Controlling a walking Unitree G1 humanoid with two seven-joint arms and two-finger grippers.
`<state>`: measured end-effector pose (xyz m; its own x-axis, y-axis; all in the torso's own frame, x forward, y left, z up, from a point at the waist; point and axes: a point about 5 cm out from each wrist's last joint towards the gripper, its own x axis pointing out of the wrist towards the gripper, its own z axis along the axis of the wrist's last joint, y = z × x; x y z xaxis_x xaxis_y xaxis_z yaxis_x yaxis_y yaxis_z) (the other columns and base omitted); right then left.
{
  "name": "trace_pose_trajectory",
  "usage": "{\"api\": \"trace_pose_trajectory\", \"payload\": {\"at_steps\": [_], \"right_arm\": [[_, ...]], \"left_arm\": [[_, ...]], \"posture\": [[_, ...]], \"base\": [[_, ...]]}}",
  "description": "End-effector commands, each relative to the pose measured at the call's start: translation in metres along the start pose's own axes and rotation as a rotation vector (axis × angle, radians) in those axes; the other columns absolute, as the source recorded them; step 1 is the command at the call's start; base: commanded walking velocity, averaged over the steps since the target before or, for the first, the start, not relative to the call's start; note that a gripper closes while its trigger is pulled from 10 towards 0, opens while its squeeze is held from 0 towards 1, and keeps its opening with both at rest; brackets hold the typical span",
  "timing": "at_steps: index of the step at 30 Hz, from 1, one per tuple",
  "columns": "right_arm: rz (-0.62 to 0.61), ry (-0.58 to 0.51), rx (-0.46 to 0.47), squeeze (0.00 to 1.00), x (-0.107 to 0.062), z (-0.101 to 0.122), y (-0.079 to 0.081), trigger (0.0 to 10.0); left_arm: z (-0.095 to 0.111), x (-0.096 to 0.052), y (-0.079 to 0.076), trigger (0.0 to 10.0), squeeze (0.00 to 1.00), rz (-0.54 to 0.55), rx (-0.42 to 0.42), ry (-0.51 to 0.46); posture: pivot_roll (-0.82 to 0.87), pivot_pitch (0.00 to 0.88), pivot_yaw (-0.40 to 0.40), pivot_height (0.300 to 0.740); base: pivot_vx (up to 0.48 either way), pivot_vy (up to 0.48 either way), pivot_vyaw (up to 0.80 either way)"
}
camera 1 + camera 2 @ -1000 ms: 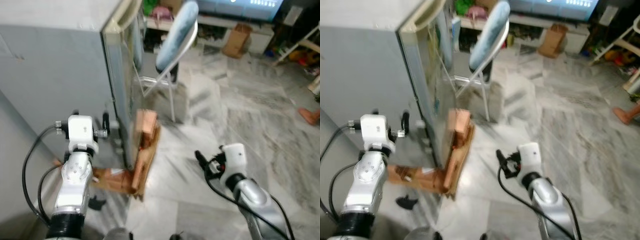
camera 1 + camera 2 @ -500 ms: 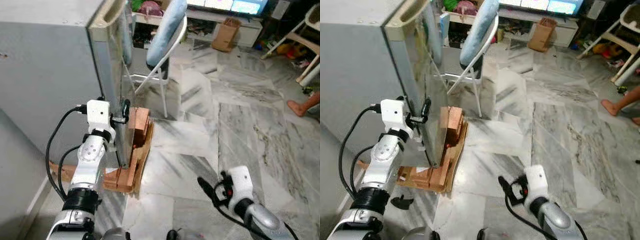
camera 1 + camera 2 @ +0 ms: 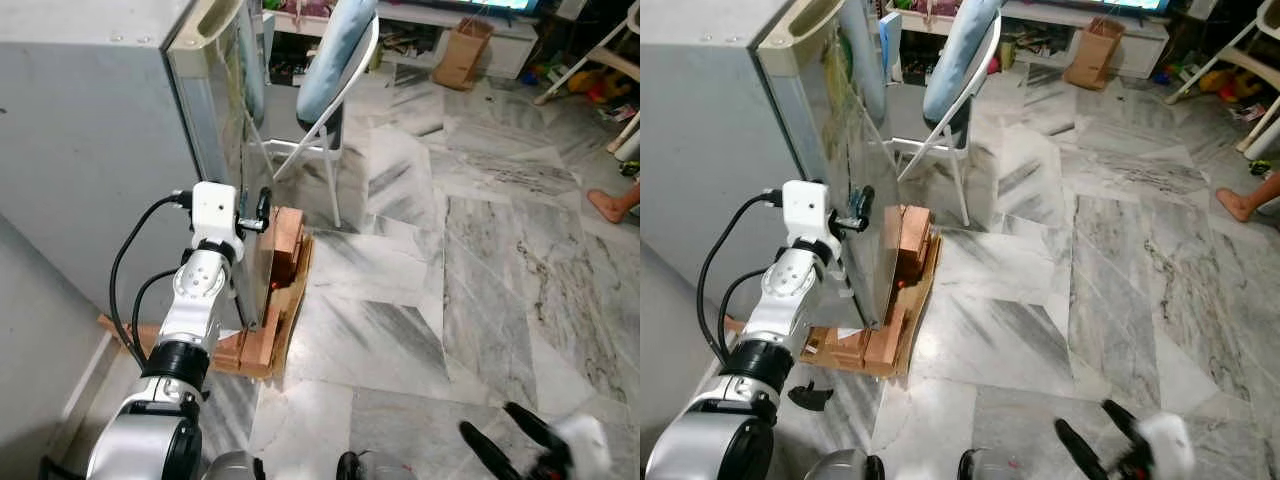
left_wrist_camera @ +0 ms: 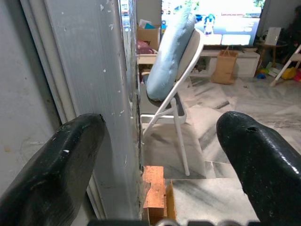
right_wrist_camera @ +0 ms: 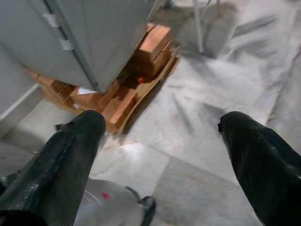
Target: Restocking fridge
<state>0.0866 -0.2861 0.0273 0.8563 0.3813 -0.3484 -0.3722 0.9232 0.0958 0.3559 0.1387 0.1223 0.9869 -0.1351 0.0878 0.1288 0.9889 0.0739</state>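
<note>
I see the fridge (image 3: pixel 110 130) at my far left, standing on wooden blocks (image 3: pixel 270 300) that rest on the floor (image 3: pixel 480 260). My left gripper (image 3: pixel 262 205) sits at the fridge's right front edge, jaws spread either side of that edge in the left wrist view. A folding chair (image 3: pixel 335 90) stands just beyond the fridge, to its right. My right gripper (image 3: pixel 1110 440) hangs low at near right, jaws apart above the floor. A person's foot (image 3: pixel 612 203) rests at far right.

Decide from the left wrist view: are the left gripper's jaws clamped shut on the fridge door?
No. The left gripper has its jaws wide apart, straddling the edge of the fridge door with visible gaps.
</note>
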Motion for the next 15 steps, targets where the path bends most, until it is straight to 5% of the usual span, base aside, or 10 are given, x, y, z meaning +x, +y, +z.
{"api": "trace_pose_trajectory", "payload": {"at_steps": [1,15], "right_arm": [[0.002,-0.053,-0.033,0.0,-0.009,0.006,-0.006,10.0],[0.189,-0.247,-0.13,0.0,-0.058,0.038,-0.017,10.0]], "left_arm": [[0.005,0.006,0.0,10.0,0.0,0.006,0.012,-0.011],[0.01,0.018,0.012,10.0,0.0,0.101,0.044,-0.006]], "posture": [[-0.02,0.101,-0.044,0.74],[-0.04,0.097,-0.022,0.74]], "base": [[0.0,0.0,0.0],[0.0,0.0,0.0]]}}
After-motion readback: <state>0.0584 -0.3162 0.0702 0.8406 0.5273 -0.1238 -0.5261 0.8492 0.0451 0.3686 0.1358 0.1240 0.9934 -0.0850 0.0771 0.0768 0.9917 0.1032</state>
